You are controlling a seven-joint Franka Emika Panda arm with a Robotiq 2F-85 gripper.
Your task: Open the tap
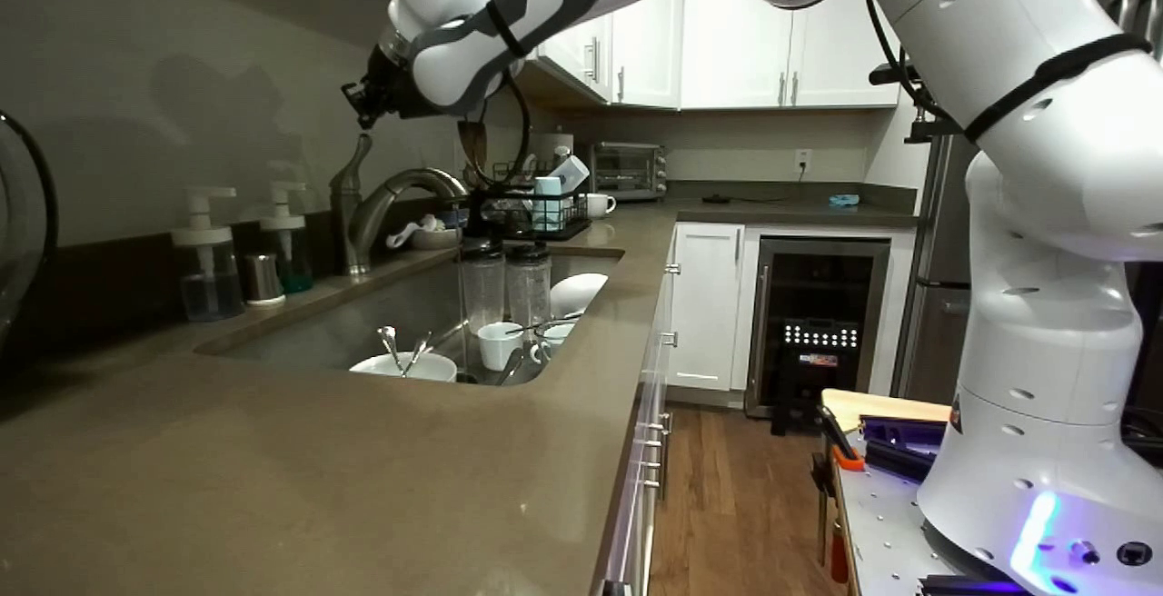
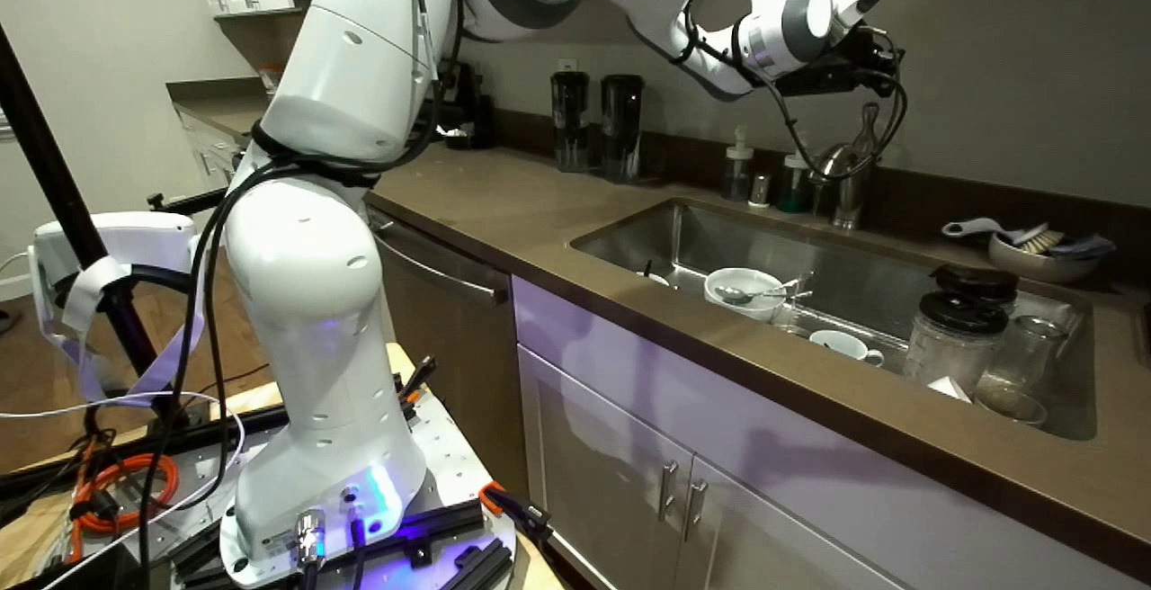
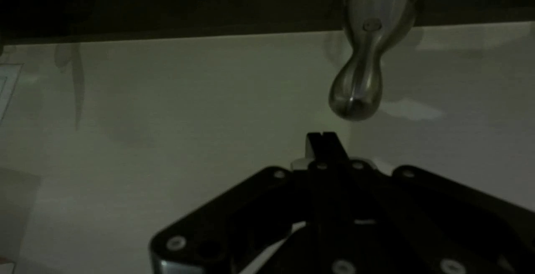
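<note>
Your tap [image 2: 849, 203] stands at the far side of the sink [image 2: 886, 290], shiny silver, with a thick base [image 1: 355, 249], an arched spout [image 1: 418, 180] and an upright handle [image 3: 364, 71] that narrows, then swells to a rounded tip. Your gripper [image 3: 321, 133] is closed, its fingertips [image 3: 314, 141] meeting near the tip, apart from it. The dim wrist view cuts off the tap's lower part; a cable [image 2: 832, 177] crosses the spout in an exterior view, and in both exterior views the fingertips are hard to make out.
</note>
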